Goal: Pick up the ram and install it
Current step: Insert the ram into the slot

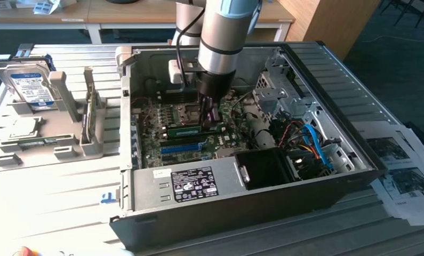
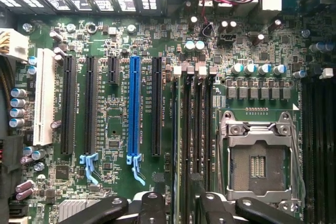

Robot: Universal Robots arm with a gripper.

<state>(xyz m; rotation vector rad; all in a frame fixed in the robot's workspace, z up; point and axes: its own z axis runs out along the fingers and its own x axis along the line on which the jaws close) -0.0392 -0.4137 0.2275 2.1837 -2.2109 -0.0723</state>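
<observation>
Pale slatted surface (image 1: 55, 213), open computer case (image 1: 340, 80) lying on it. Ram (image 1: 184, 129) standing on edge in a motherboard (image 2: 115, 129) slot, between blue slot (image 2: 134, 108) and processor socket (image 2: 260, 163). Pincer (image 1: 212, 121) just beside it, fingers (image 2: 152, 208) apart, gripping nothing.

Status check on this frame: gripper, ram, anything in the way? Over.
Gripper open, low over motherboard inside the case. Green ram standing in a slot by the gripper, not held. No obstruction seen.

power supply label (image 1: 192, 184), text unreadable
</observation>
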